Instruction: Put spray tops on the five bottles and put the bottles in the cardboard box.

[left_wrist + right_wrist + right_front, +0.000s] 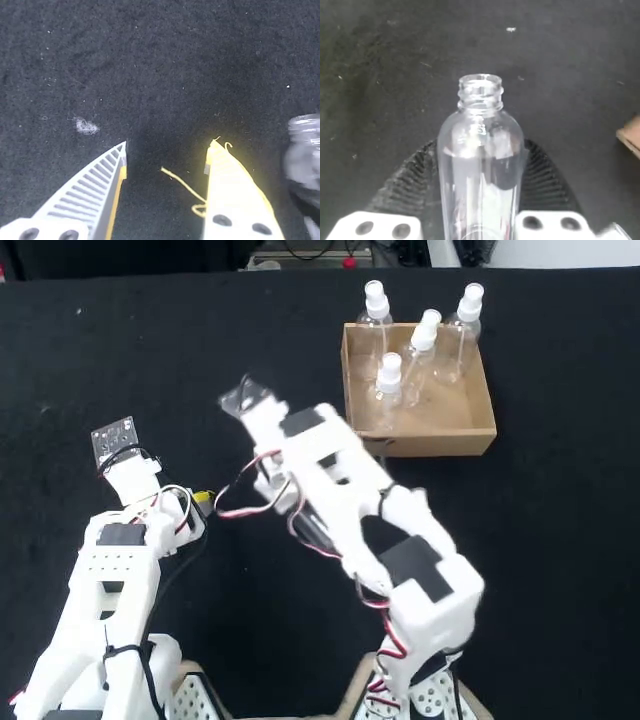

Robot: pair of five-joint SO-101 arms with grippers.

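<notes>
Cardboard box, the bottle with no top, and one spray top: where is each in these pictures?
cardboard box (440, 444): high view, on its front wall.
uncapped bottle (480, 150): right wrist view, on its clear body below the neck.
spray top (389, 367): high view, on the white head nearest the box's front wall.

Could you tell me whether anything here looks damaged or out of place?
A loose yellow thread curls off one finger of the left gripper, as if frayed. A pale lint fleck lies on the black table nearby.

Robotics lab bench, black cloth-covered table (90, 330), cables (310, 252) along back edge
</notes>
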